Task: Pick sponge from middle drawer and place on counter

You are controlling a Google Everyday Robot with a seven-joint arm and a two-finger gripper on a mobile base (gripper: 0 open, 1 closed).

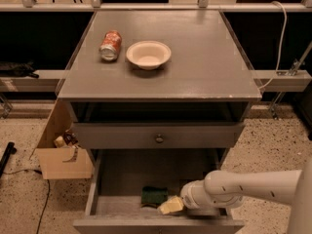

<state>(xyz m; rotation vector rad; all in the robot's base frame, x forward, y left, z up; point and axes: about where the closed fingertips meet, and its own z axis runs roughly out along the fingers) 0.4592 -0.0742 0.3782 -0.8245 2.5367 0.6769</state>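
The middle drawer [122, 179] is pulled open at the bottom of the view, showing a bare grey floor. The sponge [153, 196] lies dark green face up near the drawer's front rim. My gripper [170, 206] reaches in from the right on a white arm and sits low in the drawer, just right of the sponge and touching or nearly touching its front right corner. The counter [195, 57] is the wide grey cabinet top above.
A white bowl [148, 54] and a red soda can [110, 45] lying on its side rest on the counter's left half. A partly open drawer with a round knob [159, 139] hangs above the open drawer. A cardboard box [61, 152] stands on the floor at left.
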